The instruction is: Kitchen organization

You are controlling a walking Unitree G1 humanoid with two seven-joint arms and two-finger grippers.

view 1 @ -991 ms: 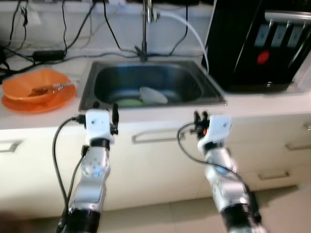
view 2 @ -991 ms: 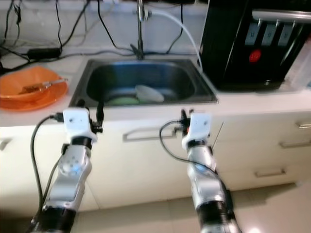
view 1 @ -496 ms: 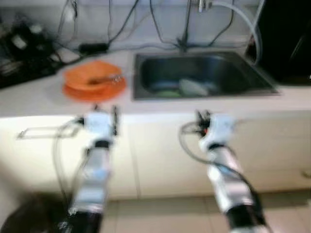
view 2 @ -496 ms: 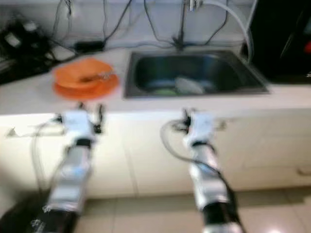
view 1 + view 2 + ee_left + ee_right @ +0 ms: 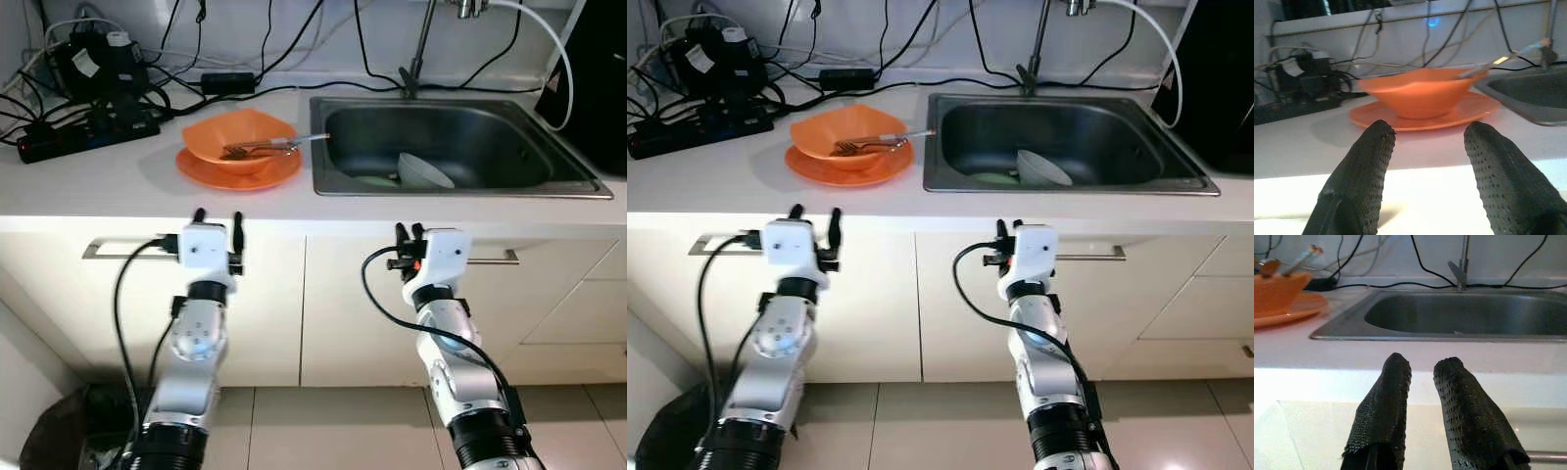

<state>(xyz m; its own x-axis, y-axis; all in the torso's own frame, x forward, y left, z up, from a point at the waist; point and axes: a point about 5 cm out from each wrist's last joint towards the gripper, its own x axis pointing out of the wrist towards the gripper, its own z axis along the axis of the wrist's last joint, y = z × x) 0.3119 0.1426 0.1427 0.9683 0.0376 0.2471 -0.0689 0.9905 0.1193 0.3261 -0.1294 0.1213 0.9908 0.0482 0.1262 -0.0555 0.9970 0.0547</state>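
One orange bowl [image 5: 238, 136], one orange plate [image 5: 201, 170], one sink [image 5: 578, 179], one white bowl [image 5: 423, 172] in it, two drawer handles [image 5: 108, 251].

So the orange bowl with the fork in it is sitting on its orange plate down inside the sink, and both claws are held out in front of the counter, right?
Not quite. The orange bowl with the fork sits on its orange plate on the counter, left of the sink, as the left eye view shows. Both claws, left claw and right claw, are indeed held out before the counter.
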